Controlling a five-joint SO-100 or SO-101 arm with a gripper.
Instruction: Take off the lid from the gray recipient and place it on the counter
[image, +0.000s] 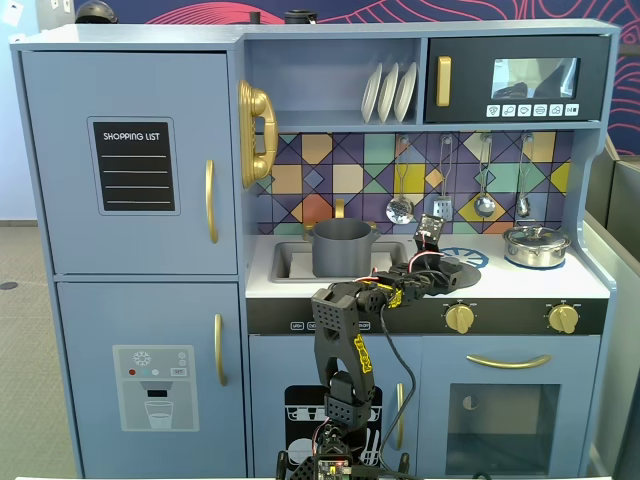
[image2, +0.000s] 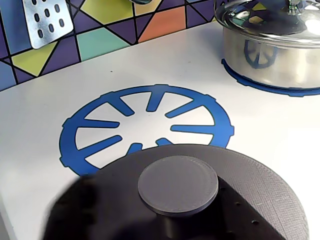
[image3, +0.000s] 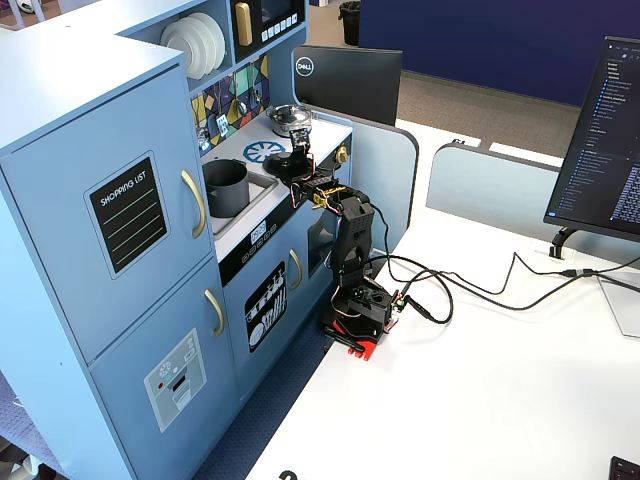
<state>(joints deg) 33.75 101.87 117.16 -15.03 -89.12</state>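
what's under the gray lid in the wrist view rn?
The lid overlaps the near edge of the blue printed burner on the white counter. Whatever lies beneath the disc is hidden, and whether it touches the counter can't be told.

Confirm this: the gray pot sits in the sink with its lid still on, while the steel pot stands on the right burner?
Not quite. The gray pot is open; its lid is off, over the counter by the blue burner ring, per the wrist view. The steel pot is right.
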